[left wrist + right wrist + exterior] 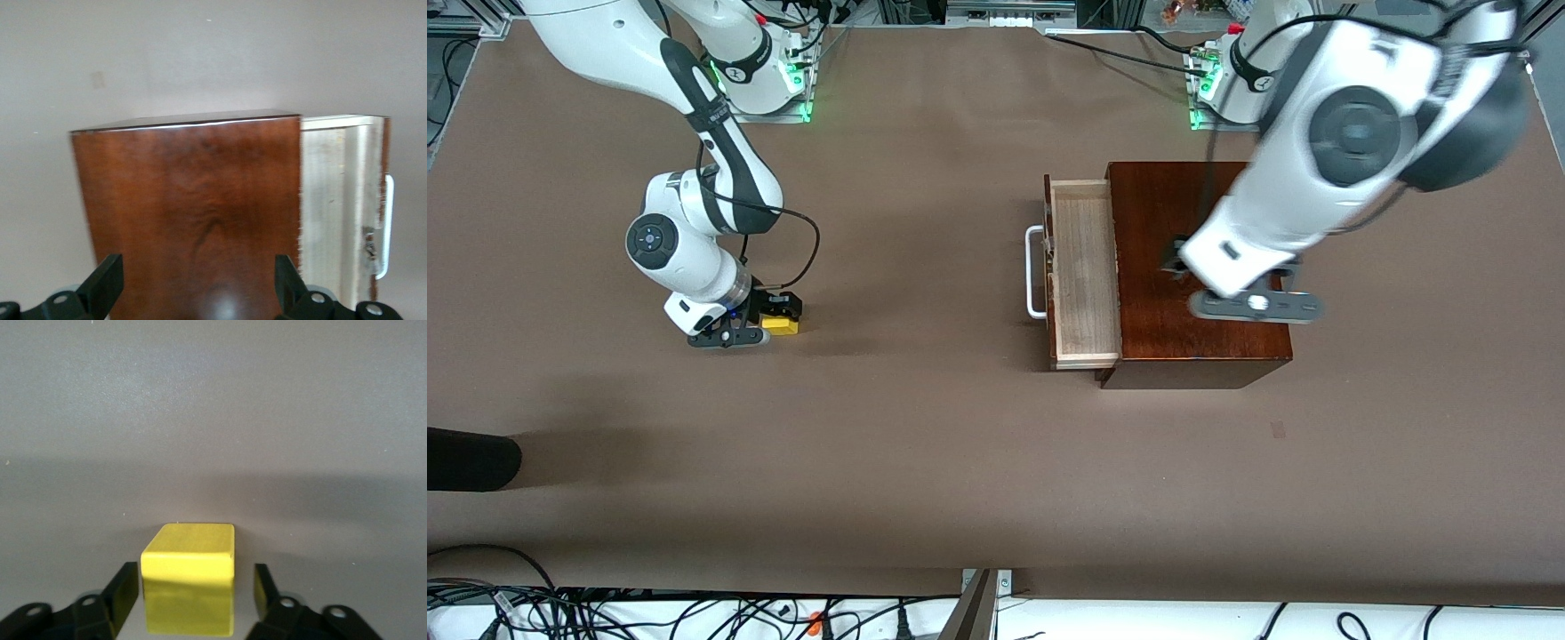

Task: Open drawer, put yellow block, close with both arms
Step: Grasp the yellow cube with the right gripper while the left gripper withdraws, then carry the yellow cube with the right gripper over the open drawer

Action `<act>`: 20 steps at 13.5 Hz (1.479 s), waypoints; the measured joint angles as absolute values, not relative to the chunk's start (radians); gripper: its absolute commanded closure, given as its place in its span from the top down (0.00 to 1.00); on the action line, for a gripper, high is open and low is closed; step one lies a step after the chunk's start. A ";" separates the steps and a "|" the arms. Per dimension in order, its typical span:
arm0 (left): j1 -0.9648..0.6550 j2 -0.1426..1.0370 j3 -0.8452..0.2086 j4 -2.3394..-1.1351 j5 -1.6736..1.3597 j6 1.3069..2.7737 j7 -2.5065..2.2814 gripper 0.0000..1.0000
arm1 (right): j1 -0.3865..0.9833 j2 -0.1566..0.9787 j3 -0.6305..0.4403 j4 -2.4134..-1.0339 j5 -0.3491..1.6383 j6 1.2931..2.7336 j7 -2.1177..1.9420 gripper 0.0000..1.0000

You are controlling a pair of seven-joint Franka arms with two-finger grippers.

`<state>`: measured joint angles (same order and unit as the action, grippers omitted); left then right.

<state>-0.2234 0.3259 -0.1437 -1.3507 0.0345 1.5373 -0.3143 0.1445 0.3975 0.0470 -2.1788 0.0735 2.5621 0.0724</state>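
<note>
Right tool (190,593) parted around yellow block (190,577), left tool (197,287) spread over box (193,213), drawer (1085,267) open

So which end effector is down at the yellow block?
The right end effector: open fingers straddle the yellow block on the table. The left end effector is over the wooden box.

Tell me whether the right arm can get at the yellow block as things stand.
Probably yes. The right gripper is down at the table with its open fingers on either side of the yellow block, with small gaps showing on both sides and nothing in between.
</note>
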 measured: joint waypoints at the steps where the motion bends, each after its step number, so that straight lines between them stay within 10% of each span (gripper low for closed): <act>1: -0.193 0.312 -0.143 -1.351 0.033 1.532 -0.268 1.00 | 0.144 0.397 0.047 -2.181 0.073 2.562 0.072 0.44; 4: -0.127 0.244 -0.100 -1.365 0.013 1.526 -0.160 1.00 | 0.144 0.395 0.045 -2.184 0.073 2.562 0.061 0.28; 20: -0.074 0.029 0.000 -1.573 0.002 1.508 0.013 1.00 | 0.226 0.206 0.388 -1.983 -0.026 2.275 -0.268 0.27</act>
